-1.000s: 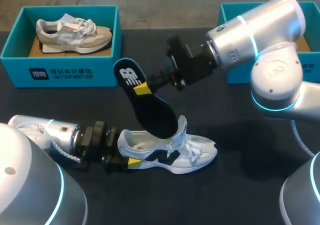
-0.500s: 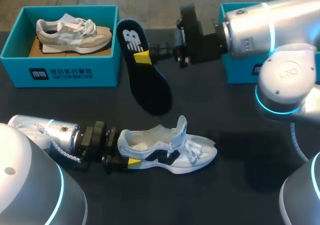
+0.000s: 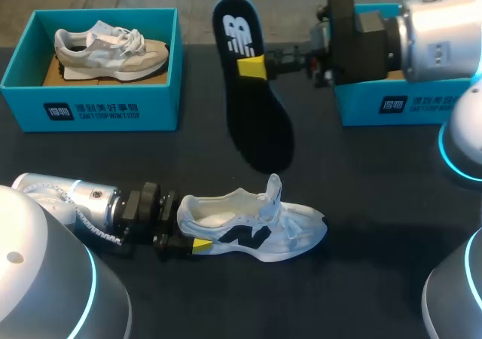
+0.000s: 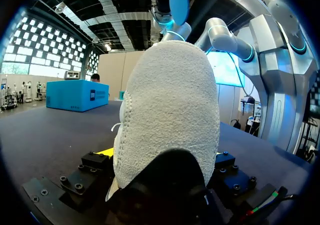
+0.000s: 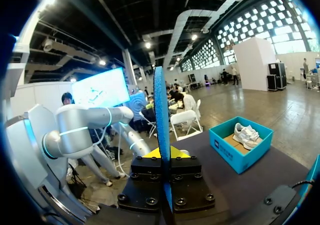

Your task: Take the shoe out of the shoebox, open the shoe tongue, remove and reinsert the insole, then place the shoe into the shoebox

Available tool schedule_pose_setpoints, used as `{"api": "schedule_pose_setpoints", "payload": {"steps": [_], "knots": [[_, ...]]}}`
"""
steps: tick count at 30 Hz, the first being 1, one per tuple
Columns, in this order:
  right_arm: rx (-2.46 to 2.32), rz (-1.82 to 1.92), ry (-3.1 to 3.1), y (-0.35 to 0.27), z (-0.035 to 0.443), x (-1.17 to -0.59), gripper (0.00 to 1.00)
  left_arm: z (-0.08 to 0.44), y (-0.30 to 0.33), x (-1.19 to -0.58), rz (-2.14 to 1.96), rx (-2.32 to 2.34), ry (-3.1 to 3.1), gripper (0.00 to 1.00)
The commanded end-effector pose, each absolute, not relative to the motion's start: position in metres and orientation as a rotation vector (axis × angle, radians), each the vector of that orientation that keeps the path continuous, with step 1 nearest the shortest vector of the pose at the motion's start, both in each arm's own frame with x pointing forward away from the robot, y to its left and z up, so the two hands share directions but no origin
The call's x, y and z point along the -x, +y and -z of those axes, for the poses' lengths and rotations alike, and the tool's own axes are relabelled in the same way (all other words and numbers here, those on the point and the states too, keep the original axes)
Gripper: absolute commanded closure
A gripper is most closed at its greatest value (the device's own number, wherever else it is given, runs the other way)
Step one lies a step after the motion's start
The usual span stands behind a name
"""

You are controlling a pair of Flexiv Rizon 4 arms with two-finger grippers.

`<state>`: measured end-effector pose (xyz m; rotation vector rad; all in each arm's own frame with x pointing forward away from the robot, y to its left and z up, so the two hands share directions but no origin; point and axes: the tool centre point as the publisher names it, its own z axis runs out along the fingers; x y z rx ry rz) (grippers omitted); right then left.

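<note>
- Nearest, the left gripper (image 3: 184,242) lay low on the table (image 3: 361,226), its fingers clamped on the heel of the white shoe (image 3: 252,226) from both sides. One yellow tip showed against the near side of the heel.
- From the left wrist view, the heel (image 4: 167,120) filled the space between the fingers. It was a rounded, nubbly, towel-like surface with a dark collar at its base.
- The white shoe rested on its sole near the table's front, toe towards the right. It had a mesh upper and a dark side logo, its tongue stood upright, and its mouth gaped open.
- The table was a matte black sheet, with bare room to the right of the shoe and between the shoe and the boxes.
- Above mid-table, the right gripper (image 3: 256,64) pinched the insole (image 3: 252,90) near its heel end. The insole was long and flat, black with a white mark and a blue rim, and hung clear of the shoe.
- In the right wrist view the insole (image 5: 161,135) stood edge-on between the fingers as a thin blue blade.
- At the far left, the left shoebox (image 3: 90,105), teal card, held a beige shoe (image 3: 109,49).
- At the far right, the right shoebox (image 3: 376,105), also teal, sat partly behind the right arm.
</note>
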<state>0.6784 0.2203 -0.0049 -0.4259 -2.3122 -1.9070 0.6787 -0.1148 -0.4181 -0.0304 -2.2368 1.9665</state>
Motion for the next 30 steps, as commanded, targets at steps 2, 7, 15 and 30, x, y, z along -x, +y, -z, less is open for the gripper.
{"api": "schedule_pose_setpoints", "payload": {"steps": [2,7,15,30], "knots": [[0.432,1.903,-2.317,0.201,0.002,-0.673,1.0,0.42,-0.115,-0.678,-1.967,0.028,-2.237,1.0],[0.432,1.903,-2.317,0.201,0.002,-0.673,1.0,0.42,-0.115,-0.678,-1.967,0.028,-2.237,1.0],[0.573,2.154,-2.18,0.143,-0.051,-0.664,1.0,0.42,-0.115,-0.678,-1.967,0.028,-2.237,1.0],[0.614,2.061,-2.16,0.126,-0.073,-0.616,1.0,0.42,-0.115,-0.678,-1.967,0.028,-2.237,1.0]]}}
